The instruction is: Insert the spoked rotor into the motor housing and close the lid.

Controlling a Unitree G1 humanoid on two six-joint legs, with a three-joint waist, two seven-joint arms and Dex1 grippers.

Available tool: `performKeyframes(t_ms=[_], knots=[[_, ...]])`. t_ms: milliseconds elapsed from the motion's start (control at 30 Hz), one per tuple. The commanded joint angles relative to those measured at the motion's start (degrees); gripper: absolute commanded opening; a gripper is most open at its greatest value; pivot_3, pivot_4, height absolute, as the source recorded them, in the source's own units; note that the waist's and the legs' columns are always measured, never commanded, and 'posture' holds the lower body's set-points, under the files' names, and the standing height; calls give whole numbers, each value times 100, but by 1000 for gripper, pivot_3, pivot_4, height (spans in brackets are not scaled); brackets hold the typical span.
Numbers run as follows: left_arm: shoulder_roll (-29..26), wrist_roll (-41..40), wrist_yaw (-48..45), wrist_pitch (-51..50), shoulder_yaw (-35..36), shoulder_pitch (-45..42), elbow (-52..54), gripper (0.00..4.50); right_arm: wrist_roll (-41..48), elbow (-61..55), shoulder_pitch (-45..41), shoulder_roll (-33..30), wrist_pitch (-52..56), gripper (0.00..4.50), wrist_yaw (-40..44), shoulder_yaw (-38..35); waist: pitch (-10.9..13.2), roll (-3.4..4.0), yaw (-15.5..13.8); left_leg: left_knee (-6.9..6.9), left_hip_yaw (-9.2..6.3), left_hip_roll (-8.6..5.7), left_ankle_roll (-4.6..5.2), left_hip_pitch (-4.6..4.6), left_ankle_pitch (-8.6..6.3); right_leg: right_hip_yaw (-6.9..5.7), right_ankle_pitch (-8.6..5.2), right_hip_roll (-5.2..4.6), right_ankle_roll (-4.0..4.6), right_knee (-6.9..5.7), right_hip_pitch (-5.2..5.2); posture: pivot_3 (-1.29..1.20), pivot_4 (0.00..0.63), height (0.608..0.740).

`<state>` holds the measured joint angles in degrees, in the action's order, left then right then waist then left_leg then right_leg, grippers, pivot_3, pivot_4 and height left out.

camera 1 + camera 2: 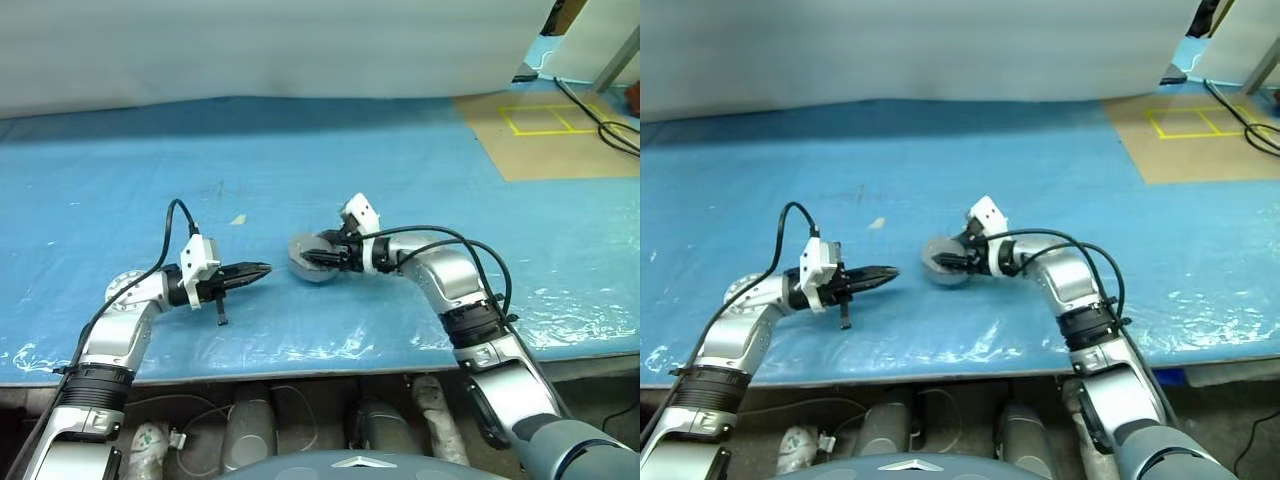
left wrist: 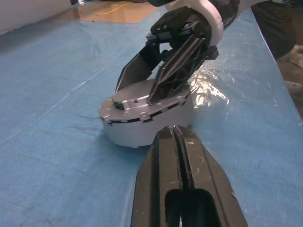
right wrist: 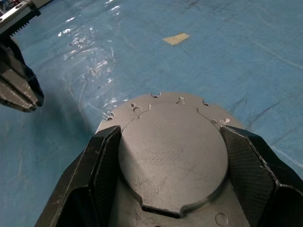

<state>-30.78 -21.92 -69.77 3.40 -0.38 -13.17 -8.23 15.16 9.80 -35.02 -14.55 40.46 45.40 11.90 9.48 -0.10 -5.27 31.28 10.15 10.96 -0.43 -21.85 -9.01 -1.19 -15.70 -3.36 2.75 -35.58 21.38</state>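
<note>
Already capped, by the look of it: motor housing (image 1: pixel 312 262) held above the blue-covered desk (image 1: pixel 400 150) by the right pincer near the centre of the head view, flat grey lid (image 3: pixel 173 151) seated on top, copper windings and spoked rotor hidden beneath, so presumably inside. Right pincer (image 3: pixel 173 163) spread wide, one finger at 9 o'clock of the lid's raised disc and one at 3 o'clock, hugging that disc; judged to be carrying the housing rather than pressing or turning the lid home, since the housing is tilted and clear of the desk. Right forearm reaching in from 4 o'clock, wrist bent so the fingers slope down onto the top of the housing. Left pincer (image 1: pixel 252 272) shut tight and empty, tips aimed level at the housing from 9 o'clock, just beside it but apart; probably parked there. Left elbow out wide, forearm low over the desk. Scrap of tape (image 1: pixel 238 220) lying near 11 o'clock of the housing, well apart.
</note>
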Motion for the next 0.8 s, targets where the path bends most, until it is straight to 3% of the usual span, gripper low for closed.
performKeyframes(t_ms=[33,333,533,800], knots=[[-12,-32,-16,108,53,-40,60,48,16,-6,-177,155,62,2965,-289,-154,0,0,-1,0,0,0,0,-5,0,0,0,1,0,0,5,0,150,740],[26,-22,14,142,30,-34,66,48,-182,-111,-113,-98,-186,2965,-255,26,0,1,-15,1,1,-3,-2,-51,1,-4,14,0,-24,-4,48,0,150,740],[20,-14,-16,158,31,-66,15,48,80,-365,-99,57,48,2965,-270,-65,0,1,-11,4,0,-3,-2,-66,1,-4,16,0,-27,-14,66,0,150,740],[27,16,-42,185,25,-151,-75,48,328,-966,-132,-269,192,2965,302,25,0,1,-14,7,-1,-3,-2,-91,1,-6,19,1,-30,-15,85,0,150,740]])
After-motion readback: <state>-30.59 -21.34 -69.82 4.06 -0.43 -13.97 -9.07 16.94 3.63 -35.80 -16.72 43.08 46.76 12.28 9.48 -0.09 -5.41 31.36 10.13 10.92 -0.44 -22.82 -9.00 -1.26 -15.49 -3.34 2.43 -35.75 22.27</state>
